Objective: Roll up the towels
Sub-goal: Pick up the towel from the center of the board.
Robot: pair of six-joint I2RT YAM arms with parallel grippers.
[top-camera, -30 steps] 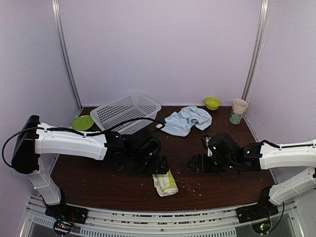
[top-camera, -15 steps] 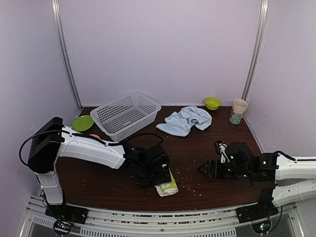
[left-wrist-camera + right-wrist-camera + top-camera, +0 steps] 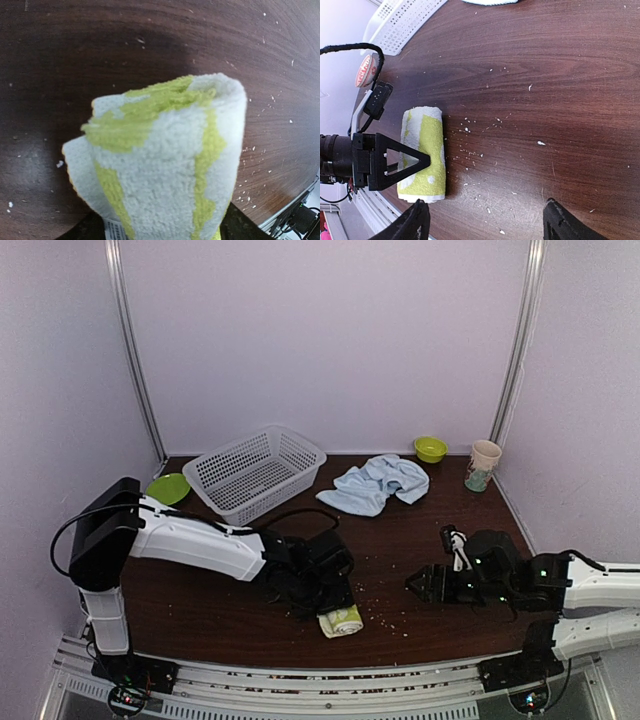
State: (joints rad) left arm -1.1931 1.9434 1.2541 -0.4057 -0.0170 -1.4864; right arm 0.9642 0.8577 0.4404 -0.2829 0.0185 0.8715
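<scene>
Near the front edge of the bench, about centre, you have the lime-green lemon-print towel lying rolled into a short cylinder. Your left jaws straddle the roll; you cannot tell from these views whether they press on it or only bracket it. Your right jaws stand released, nothing between them, low over bare wood well to the right. At the back lies the pale blue towel, crumpled and unrolled, near the white mesh basket.

Left fingers have come down around the lemon towel.
</scene>
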